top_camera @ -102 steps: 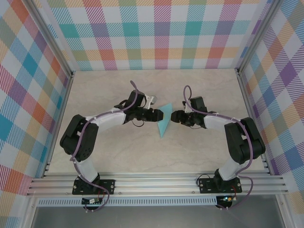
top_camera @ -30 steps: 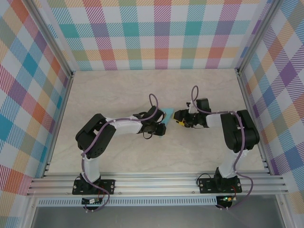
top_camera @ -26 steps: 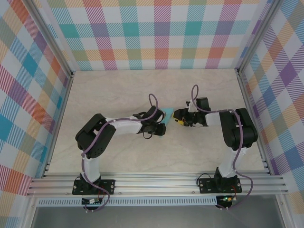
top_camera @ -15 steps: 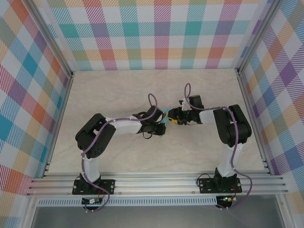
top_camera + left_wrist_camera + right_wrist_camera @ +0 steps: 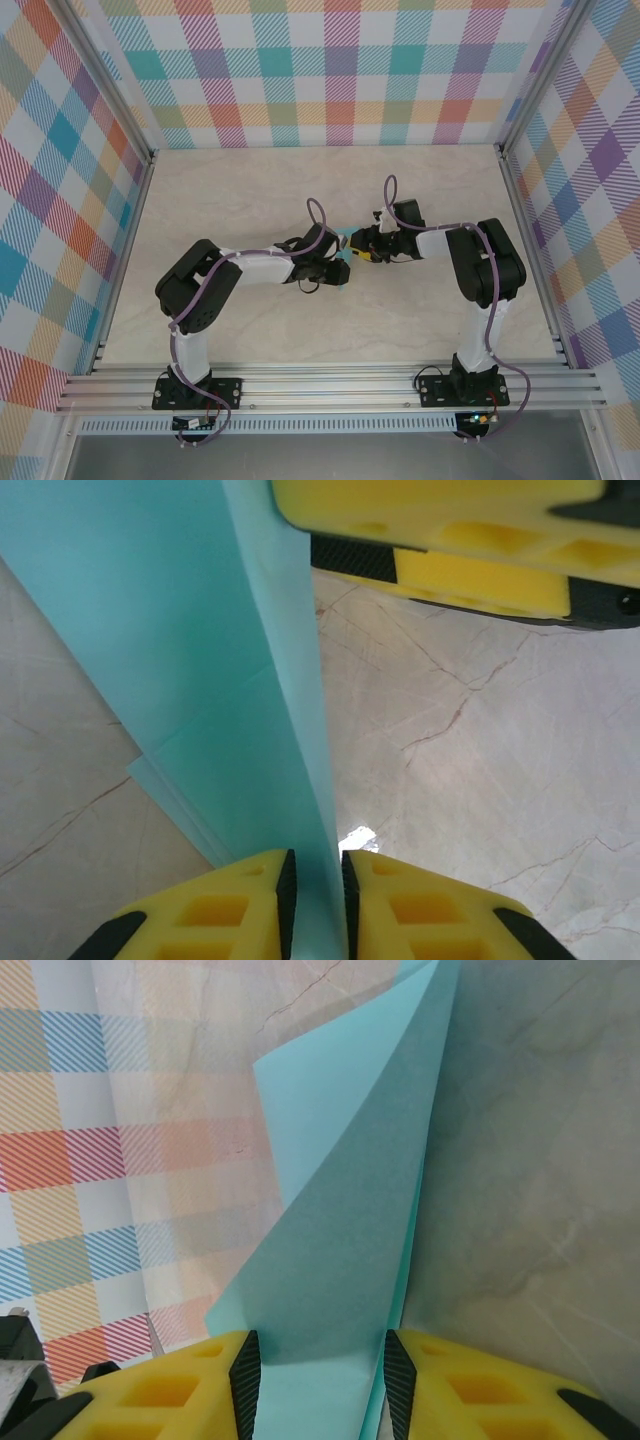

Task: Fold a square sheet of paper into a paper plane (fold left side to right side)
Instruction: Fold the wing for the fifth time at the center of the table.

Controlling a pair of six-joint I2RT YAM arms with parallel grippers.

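Centrally in the top view, the left gripper (image 5: pixel 336 268) and right gripper (image 5: pixel 358 247) meet over the bench (image 5: pixel 220 200). Left wrist: narrow jaws stand slightly open over the turquoise paper (image 5: pixel 200 680) at bottom centre. Right wrist: jaws stand part open about its lower part (image 5: pixel 340 1220).

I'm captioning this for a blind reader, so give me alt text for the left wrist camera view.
The left arm's yellow fingers stand slightly open at a folded turquoise paper that runs up the frame. The right arm's yellow fingers reach its far end at the top, over a marbled tabletop.
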